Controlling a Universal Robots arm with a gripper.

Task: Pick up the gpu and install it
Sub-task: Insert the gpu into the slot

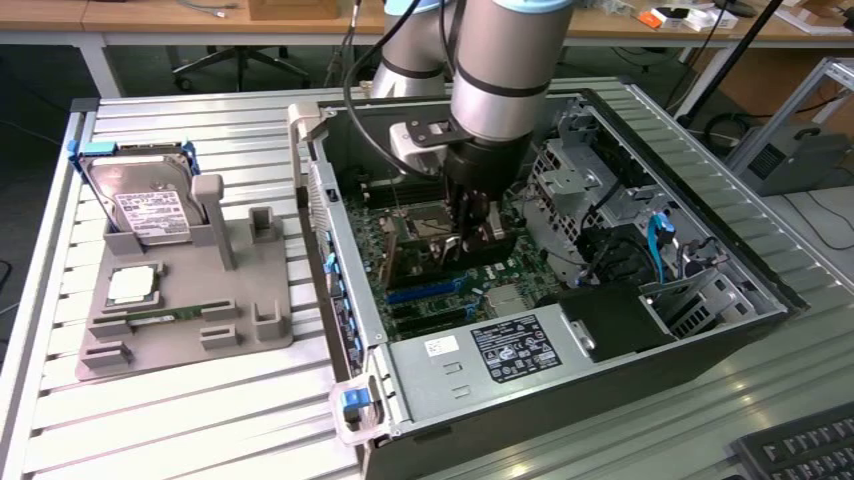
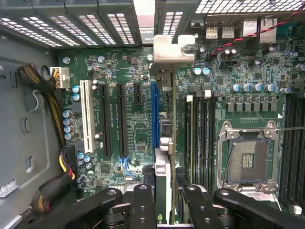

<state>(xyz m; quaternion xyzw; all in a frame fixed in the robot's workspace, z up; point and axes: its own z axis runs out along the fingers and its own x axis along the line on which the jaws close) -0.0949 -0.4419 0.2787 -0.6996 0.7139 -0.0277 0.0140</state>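
Clutter hems the work in: inside the open case (image 1: 721,330) the end effector (image 1: 478,232) is closed narrowly on the gpu (image 2: 164,143), which the wrist view shows edge-on and upright between its fingers (image 2: 143,205), right alongside the blue slot (image 2: 154,114) on the motherboard (image 2: 138,124), its silver bracket (image 2: 171,47) up against the case's rear slot openings. Just beside it lie black slots and a white slot (image 2: 87,114), rows of memory slots and the bare cpu socket (image 2: 248,160). In the exterior view a drive cage (image 1: 574,185) and blue cables (image 1: 657,245) crowd the exterior view's right of the arm, and the power supply (image 1: 501,355) sits near the camera. Well apart, to the exterior view's left of the case, a grey holder (image 1: 247,330) carries a hard drive (image 1: 150,210), a cpu (image 1: 130,285) and a memory stick (image 1: 160,317). All rests on a ribbed metal tabletop (image 1: 200,420); a keyboard (image 1: 801,450) lies at one corner, and wooden desks (image 1: 134,15) and a chair base stand behind
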